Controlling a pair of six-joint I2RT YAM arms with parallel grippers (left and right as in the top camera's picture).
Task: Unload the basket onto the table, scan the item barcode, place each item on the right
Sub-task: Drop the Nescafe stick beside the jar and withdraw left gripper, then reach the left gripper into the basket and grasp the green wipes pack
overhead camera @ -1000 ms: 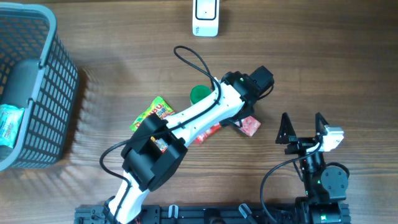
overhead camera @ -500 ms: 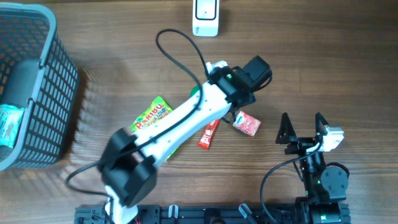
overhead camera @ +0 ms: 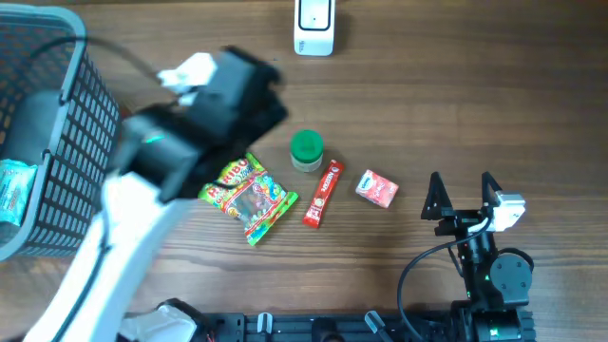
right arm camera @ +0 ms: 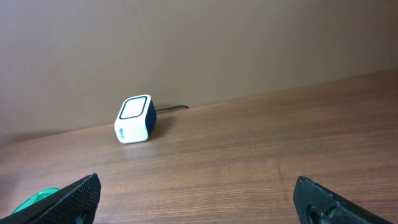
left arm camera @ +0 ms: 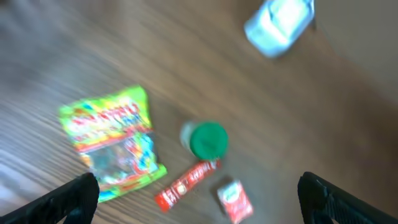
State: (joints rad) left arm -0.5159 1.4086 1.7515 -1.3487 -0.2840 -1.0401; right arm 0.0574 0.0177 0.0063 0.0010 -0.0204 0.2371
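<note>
From overhead the left arm (overhead camera: 123,228) is a streak of blur and its tool cannot be made out. Only the left wrist view shows the left tool (left arm camera: 198,182): two dark fingers (left arm camera: 74,200) poke in at the bottom corners, spread wide and released, nothing between them. That view is smeared too, its print unreadable. On the wooden surface (overhead camera: 456,85) lie a Haribo gummy bag (overhead camera: 249,198), a green-lidded jar (overhead camera: 306,150), a red candy stick (overhead camera: 322,194) and a small red box (overhead camera: 377,187) in a loose row, none touching a tool. The white barcode scanner (overhead camera: 314,27) stands well apart at the far edge, its top cut off overhead; the right wrist view shows it whole but catches only a sliver of the green lid. The right tool (overhead camera: 462,185) sits near the box, fingers wide, empty. The dark basket (overhead camera: 85,161) runs off the left edge, holding a pale packet (overhead camera: 11,190) I cannot identify.
</note>
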